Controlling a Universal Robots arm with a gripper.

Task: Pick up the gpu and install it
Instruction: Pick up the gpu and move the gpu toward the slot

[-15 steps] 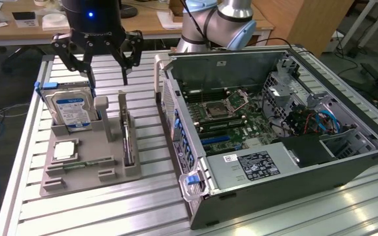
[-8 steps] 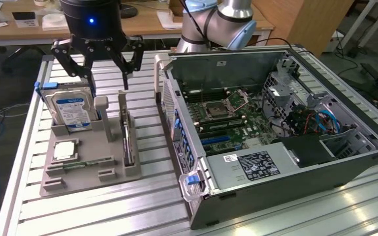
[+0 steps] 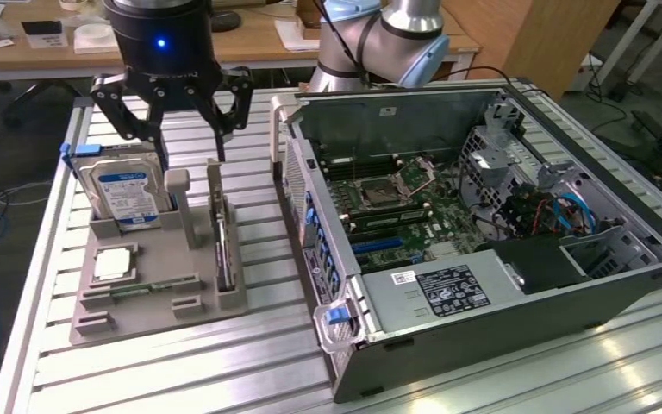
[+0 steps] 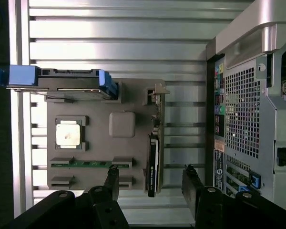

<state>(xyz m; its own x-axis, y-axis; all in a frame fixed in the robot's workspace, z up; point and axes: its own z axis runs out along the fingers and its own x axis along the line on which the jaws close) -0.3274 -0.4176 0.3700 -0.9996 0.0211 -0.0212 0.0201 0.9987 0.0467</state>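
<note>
The gpu [image 3: 225, 252] stands on its edge in a slot of the grey holder [image 3: 153, 315] on the exterior view's left. From the wrist it appears as a thin dark strip [image 4: 152, 164] with its silver bracket [image 4: 157, 98] at one end. My gripper [image 3: 190, 153] hangs open well above the holder's far end, over the gpu. In the wrist view my gripper [image 4: 151, 183] has one finger on either side of the card's line, nothing held. The open computer case [image 3: 607, 285] lies on the exterior view's right, motherboard [image 3: 406, 211] exposed.
The holder also carries a silver hard drive with a blue-white label [image 3: 124, 194], a square processor [image 3: 113, 263] and a green memory stick [image 3: 135, 291]. All of it rests on a slatted aluminium table [image 3: 193, 379]. Desks stand behind the arm's base [image 3: 377, 43].
</note>
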